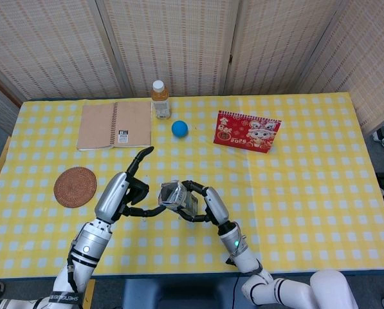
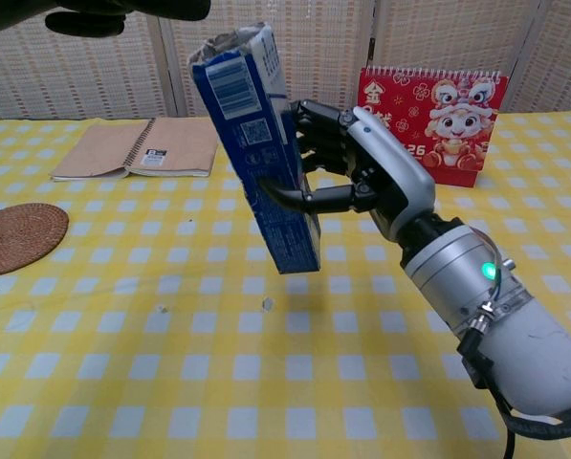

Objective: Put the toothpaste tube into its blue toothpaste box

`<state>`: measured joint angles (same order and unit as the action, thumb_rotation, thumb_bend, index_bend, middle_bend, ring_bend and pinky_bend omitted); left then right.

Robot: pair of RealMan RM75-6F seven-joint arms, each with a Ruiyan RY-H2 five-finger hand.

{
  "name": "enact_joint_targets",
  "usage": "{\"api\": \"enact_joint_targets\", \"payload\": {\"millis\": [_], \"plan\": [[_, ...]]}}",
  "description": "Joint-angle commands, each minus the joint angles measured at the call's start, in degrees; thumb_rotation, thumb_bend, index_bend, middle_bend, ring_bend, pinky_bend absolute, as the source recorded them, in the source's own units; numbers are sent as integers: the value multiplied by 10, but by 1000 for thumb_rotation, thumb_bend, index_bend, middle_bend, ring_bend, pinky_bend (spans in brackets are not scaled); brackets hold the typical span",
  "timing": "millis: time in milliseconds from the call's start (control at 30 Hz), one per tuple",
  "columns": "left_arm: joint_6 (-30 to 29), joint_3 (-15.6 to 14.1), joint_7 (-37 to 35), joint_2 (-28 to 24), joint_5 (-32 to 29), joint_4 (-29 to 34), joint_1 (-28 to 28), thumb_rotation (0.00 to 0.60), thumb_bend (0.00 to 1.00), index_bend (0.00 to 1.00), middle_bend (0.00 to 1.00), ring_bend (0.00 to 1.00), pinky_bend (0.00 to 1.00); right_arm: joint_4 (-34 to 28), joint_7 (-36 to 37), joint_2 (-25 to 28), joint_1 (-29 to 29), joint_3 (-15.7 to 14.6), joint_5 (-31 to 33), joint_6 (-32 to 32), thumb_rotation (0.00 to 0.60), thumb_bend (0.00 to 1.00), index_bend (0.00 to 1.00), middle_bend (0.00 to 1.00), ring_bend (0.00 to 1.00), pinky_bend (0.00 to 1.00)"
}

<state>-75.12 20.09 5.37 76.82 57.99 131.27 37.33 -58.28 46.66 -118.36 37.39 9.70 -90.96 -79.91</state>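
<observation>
The blue toothpaste box (image 1: 174, 194) hangs above the yellow checked table (image 1: 294, 193), gripped at its middle by my right hand (image 1: 202, 203). In the chest view the box (image 2: 261, 163) stands nearly upright, tilted a little left, with its torn top end open and my right hand (image 2: 362, 177) wrapped around its right side. No toothpaste tube shows in either view, and nothing sticks out of the box's top. My left hand (image 1: 128, 192) is just left of the box with its fingers spread and one finger pointing up, holding nothing. In the chest view the left hand (image 2: 84, 14) is a dark shape at the top left.
At the back of the table lie a brown spiral notebook (image 1: 114, 124), a small bottle (image 1: 159, 98), a blue ball (image 1: 179, 129) and a red calendar (image 1: 247, 131). A round woven coaster (image 1: 74, 187) sits left of my left hand.
</observation>
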Motion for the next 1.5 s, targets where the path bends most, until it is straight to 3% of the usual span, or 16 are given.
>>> {"api": "enact_joint_targets", "payload": {"millis": [33,200,267,333,400,433,567,800,1000,1200,1333,1400,1500], "plan": [[2,2,-4,-3,1,0,-2,600,124,0,1000,1000,1000,0,0,1,-1,0,-1,-2,600,339,444,390,391,445],[-3,-4,0,-16,33,-11,-10,600,131,0,997,980,1000,-2,-11,9,-3,-5,-6,-5,600,340,444,390,390,445],[-10,-12,9,-25,56,-22,-17,600,133,20,882,859,972,-3,-24,19,-5,-9,-8,-4,600,340,444,390,390,445],[-11,-29,27,-46,81,-33,-28,600,135,85,696,685,863,-6,-46,35,-8,-14,-12,-3,600,339,443,390,391,445],[-14,-48,44,-70,114,-57,-40,600,135,184,443,419,608,-13,-65,56,-13,-18,-13,-3,600,339,444,390,391,445],[-15,-57,54,-79,128,-70,-45,600,135,202,365,327,497,-17,-73,66,-16,-20,-13,-3,600,340,444,390,391,445],[-26,-99,100,-105,180,-142,-70,600,136,197,239,162,261,-46,-119,118,-30,-32,-14,2,600,340,444,390,391,445],[-26,-147,136,-108,202,-239,-101,600,135,118,149,54,80,-107,-221,208,-47,-62,-12,37,600,340,443,388,390,445],[-57,-161,142,-78,220,-310,-130,600,135,90,117,23,56,-129,-302,256,-58,-85,0,76,600,339,444,388,388,444],[-41,-167,125,-63,212,-350,-138,600,135,73,115,23,52,-118,-332,265,-63,-91,21,110,600,340,444,382,386,438],[-18,-170,109,-54,207,-371,-138,600,135,66,113,22,52,-111,-352,265,-58,-93,38,149,600,340,436,325,346,402],[-13,-170,104,-51,209,-379,-138,600,135,65,113,22,52,-112,-348,268,-56,-94,38,159,600,340,364,267,308,364],[-10,-168,97,-49,212,-383,-138,600,134,61,113,23,52,-118,-339,278,-53,-96,32,164,600,340,105,131,207,273]]}}
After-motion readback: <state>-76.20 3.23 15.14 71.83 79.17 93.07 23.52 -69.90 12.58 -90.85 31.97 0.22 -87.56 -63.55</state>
